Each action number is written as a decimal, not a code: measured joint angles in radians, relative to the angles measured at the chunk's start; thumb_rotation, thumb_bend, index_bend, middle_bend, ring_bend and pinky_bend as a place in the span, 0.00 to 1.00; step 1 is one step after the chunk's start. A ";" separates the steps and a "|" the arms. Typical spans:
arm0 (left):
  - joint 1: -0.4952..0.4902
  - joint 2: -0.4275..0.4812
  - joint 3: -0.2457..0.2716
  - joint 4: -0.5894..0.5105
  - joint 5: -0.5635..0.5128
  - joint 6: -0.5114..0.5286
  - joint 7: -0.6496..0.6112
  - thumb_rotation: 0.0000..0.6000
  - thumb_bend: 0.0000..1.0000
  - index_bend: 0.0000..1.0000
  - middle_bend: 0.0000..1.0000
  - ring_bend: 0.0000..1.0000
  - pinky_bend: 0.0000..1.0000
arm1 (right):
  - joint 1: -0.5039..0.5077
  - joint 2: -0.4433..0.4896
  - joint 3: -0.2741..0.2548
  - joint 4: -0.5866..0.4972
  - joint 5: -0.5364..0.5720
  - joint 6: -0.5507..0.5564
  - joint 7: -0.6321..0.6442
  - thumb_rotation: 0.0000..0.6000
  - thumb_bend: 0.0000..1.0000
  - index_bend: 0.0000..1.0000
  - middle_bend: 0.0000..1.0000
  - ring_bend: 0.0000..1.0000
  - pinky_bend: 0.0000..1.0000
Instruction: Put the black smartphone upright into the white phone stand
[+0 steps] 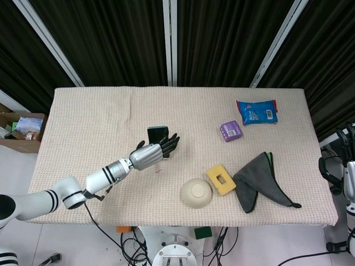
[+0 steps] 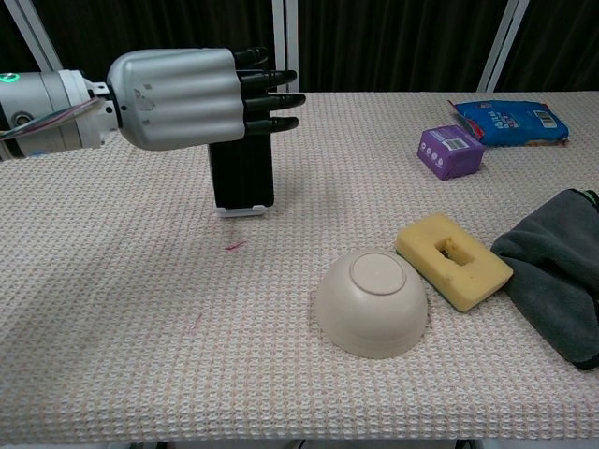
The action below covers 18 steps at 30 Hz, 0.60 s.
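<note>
The black smartphone (image 1: 157,133) stands upright in the small white phone stand (image 2: 245,211) near the middle of the table; only the stand's base shows under the phone (image 2: 243,173). My left hand (image 1: 152,152) hovers just in front of the phone's upper part, fingers (image 2: 271,98) stretched out straight and holding nothing. In the chest view the left hand (image 2: 182,98) covers the phone's top edge. Whether a fingertip still touches the phone I cannot tell. At the right edge of the head view, beside the table, part of my right arm (image 1: 348,180) shows; its hand is unclear.
A beige bowl (image 2: 373,302) lies upside down in front, next to a yellow sponge (image 2: 453,259) and a grey cloth (image 2: 554,267). Further back right are a purple box (image 2: 451,152) and a blue packet (image 2: 508,121). A cardboard box (image 1: 21,128) sits off the table's left.
</note>
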 measured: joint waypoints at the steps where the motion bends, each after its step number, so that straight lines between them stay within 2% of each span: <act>1: 0.005 0.007 0.000 -0.009 -0.002 0.005 0.002 1.00 0.16 0.00 0.00 0.00 0.18 | 0.000 0.002 0.001 -0.002 0.000 0.001 -0.001 0.97 0.44 0.00 0.00 0.00 0.00; 6: 0.044 0.050 -0.003 -0.058 -0.012 0.060 0.009 1.00 0.16 0.00 0.00 0.00 0.18 | -0.005 0.008 0.001 -0.005 0.000 0.007 0.002 0.97 0.44 0.00 0.00 0.00 0.00; 9: 0.086 0.081 -0.014 -0.092 -0.025 0.138 -0.004 1.00 0.16 0.00 0.00 0.00 0.18 | -0.013 0.009 -0.003 -0.002 0.000 0.012 0.004 0.98 0.44 0.00 0.00 0.00 0.00; 12: 0.155 0.117 -0.033 -0.135 -0.056 0.260 -0.043 1.00 0.15 0.01 0.00 0.00 0.18 | -0.025 0.007 -0.011 0.001 0.004 0.017 0.003 0.98 0.43 0.00 0.00 0.00 0.00; 16: 0.305 0.170 -0.046 -0.208 -0.139 0.465 -0.187 1.00 0.08 0.01 0.01 0.00 0.17 | -0.044 0.003 -0.019 0.001 0.014 0.026 -0.034 0.97 0.38 0.00 0.00 0.00 0.00; 18: 0.372 0.187 -0.045 -0.233 -0.179 0.532 -0.283 0.94 0.03 0.01 0.02 0.00 0.18 | -0.059 0.005 -0.033 -0.004 0.017 0.025 -0.076 0.98 0.37 0.00 0.00 0.00 0.00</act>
